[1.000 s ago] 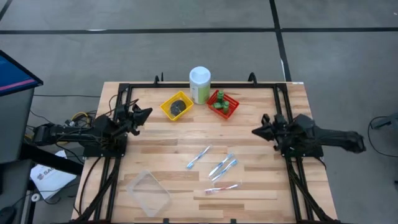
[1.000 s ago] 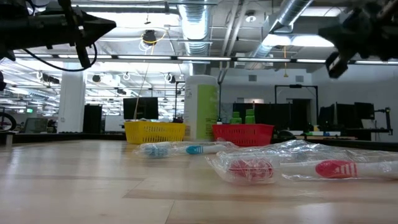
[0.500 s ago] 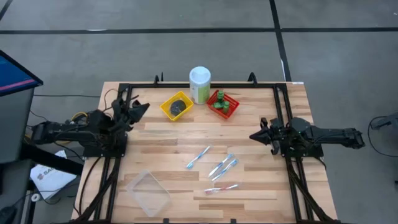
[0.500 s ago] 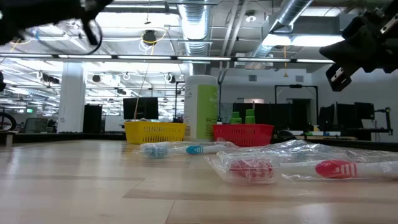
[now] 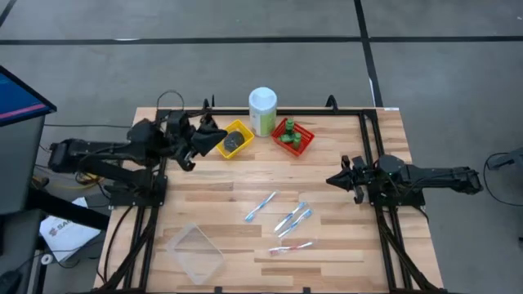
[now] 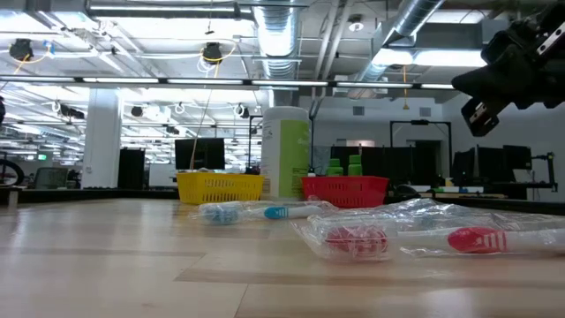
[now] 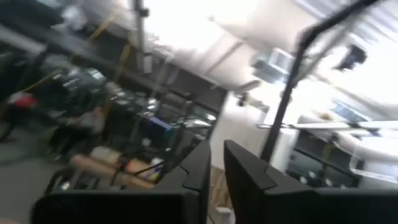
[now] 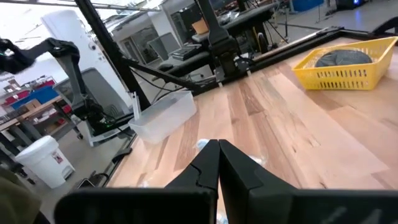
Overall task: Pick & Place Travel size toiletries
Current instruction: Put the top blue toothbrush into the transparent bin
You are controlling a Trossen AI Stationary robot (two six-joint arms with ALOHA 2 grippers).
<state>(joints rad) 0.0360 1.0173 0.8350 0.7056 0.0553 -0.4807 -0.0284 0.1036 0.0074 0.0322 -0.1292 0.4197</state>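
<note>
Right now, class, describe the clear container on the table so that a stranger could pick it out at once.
Start at the wooden table and go to its near left corner, far from the yellow basket and red basket at the back. The clear container lies there alone, left of the scattered toothbrushes. Unlike the coloured mesh baskets, it is see-through, rectangular and holds nothing.

The high view looks straight down on the whole table [image 5: 327,159]. The low view sits at tabletop level, close to the toothbrushes [image 6: 402,237], facing the yellow basket [image 6: 220,186]. The right wrist view looks past its gripper [image 8: 217,155] across the table, sharing that basket. The left wrist view points up into the room.
</note>
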